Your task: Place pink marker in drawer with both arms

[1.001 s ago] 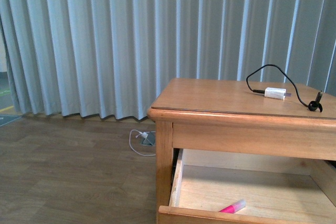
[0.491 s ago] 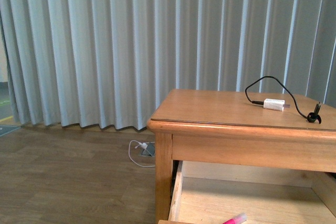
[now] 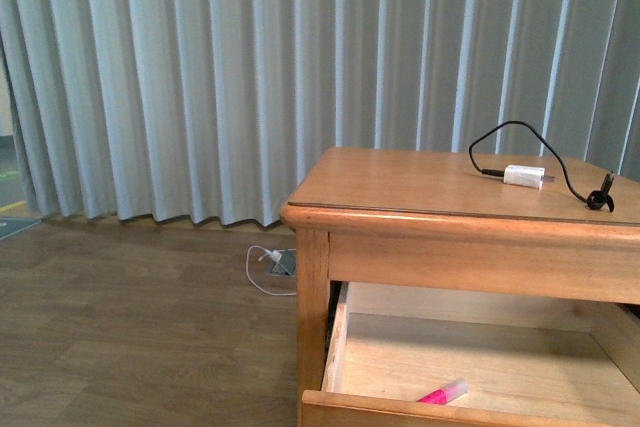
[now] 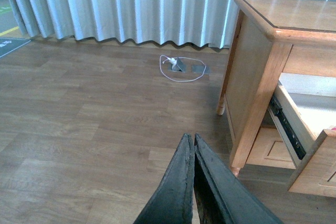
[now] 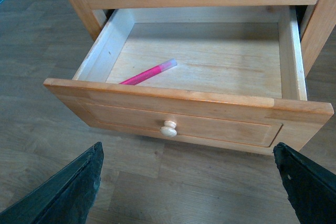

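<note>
The pink marker (image 5: 148, 73) lies flat on the pale floor of the pulled-out drawer (image 5: 189, 103), near its front left corner; its tip also shows in the front view as the pink marker (image 3: 443, 393). The drawer (image 3: 345, 347) stands open below the tabletop. My right gripper (image 5: 189, 179) hangs open in front of the drawer's round knob (image 5: 168, 128), wide apart and holding nothing. My left gripper (image 4: 191, 142) is shut and empty above the wooden floor, left of the cabinet; the drawer's side (image 4: 294, 129) shows beside it. Neither arm appears in the front view.
A white charger block (image 3: 524, 176) with a black cable lies on the bedside cabinet's top (image 3: 400, 182). A white cable and a grey floor socket (image 3: 282, 263) lie on the wood floor by the grey curtain (image 3: 200, 77).
The front view dipped and came back to its earlier framing; the marker and drawer stay as they were.
</note>
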Robot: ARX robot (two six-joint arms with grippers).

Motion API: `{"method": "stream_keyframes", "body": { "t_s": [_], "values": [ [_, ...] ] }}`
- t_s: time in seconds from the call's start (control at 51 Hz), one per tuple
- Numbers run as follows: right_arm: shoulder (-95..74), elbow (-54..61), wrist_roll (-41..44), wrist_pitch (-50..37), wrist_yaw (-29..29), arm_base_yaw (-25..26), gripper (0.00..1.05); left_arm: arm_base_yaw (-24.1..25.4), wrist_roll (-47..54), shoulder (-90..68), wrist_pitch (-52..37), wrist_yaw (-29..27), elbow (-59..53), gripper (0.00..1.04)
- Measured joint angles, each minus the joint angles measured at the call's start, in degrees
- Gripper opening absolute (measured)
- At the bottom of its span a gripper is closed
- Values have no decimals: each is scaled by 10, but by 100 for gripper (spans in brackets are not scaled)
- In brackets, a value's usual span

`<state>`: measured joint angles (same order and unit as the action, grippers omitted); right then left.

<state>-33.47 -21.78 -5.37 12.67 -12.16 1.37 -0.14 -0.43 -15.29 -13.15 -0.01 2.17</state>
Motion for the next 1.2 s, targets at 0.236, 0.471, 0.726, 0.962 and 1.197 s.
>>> {"method": "stream_keyframes", "body": {
  "t_s": [0.236,0.471,0.726,0.962,1.197],
  "values": [
    [0,0,0,0,0,0,96,0,0,36,12,0,-9,4],
    [0,0,0,0,0,0,96,0,1,129,122,0,-9,4],
    [0,0,0,0,0,0,96,0,1,150,130,0,-9,4],
    [13,36,47,-94,112,-26,96,0,0,150,130,0,-9,44],
    [-94,10,87,-29,65,-32,96,0,0,150,131,0,-9,87]
  ]
}}
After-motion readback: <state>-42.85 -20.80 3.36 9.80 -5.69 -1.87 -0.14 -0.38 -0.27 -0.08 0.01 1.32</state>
